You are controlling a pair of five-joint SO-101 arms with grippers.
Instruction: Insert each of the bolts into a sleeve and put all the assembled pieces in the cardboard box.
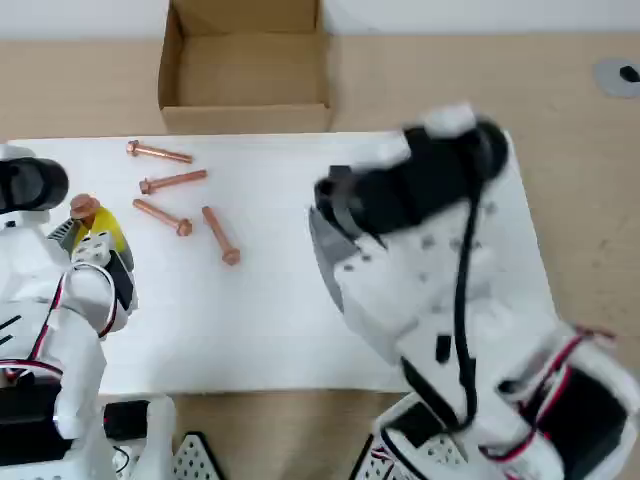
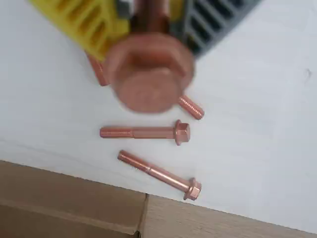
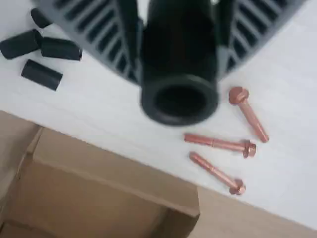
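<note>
A copper bolt [image 2: 148, 74] with a round flanged hexagon head faces the left wrist camera. Its shank is clamped between the yellow and grey ribbed fingers of the left gripper [image 2: 148, 12]. The right gripper [image 3: 178, 25] is closed around a smooth black sleeve [image 3: 178, 96], a tube with its bore showing. Four loose bolts [image 1: 173, 181] with threaded tips lie on the white sheet [image 1: 260, 300] near the cardboard box [image 1: 245, 118], before its front left corner. Several spare sleeves [image 3: 60, 48] lie off the box's other front corner, where the right arm hangs over the sheet.
</note>
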